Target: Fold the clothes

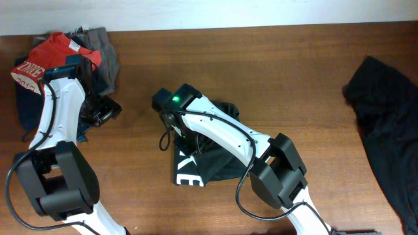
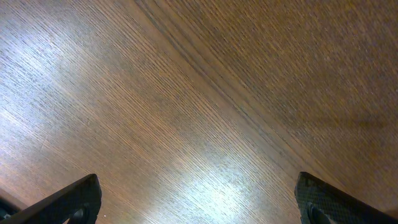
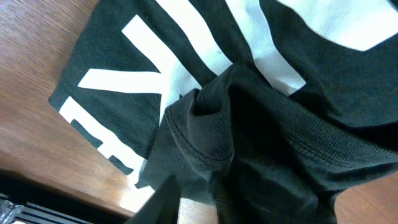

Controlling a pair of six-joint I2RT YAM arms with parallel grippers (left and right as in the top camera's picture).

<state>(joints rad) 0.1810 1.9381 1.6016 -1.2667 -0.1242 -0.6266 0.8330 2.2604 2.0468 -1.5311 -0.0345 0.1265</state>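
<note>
The black T-shirt [image 1: 212, 163] with white lettering lies partly folded at the table's middle. In the right wrist view its letters [image 3: 186, 56] fill the frame, and a bunched ridge of its hem [image 3: 205, 124] rises into my right gripper [image 3: 217, 199]. One dark finger [image 3: 165, 198] presses against that ridge; the other is in plain view beside it. From overhead the right gripper [image 1: 186, 145] sits on the shirt's upper left part. My left gripper [image 1: 104, 111] hangs open over bare wood [image 2: 199, 112] to the left, its fingertips [image 2: 74, 199] wide apart with nothing between them.
A pile of clothes lies at the back left corner: red with white lettering [image 1: 39, 62], grey [image 1: 104, 55] and navy [image 1: 26, 108]. The left arm stands just in front of it. Another black garment [image 1: 385, 124] spreads along the right edge.
</note>
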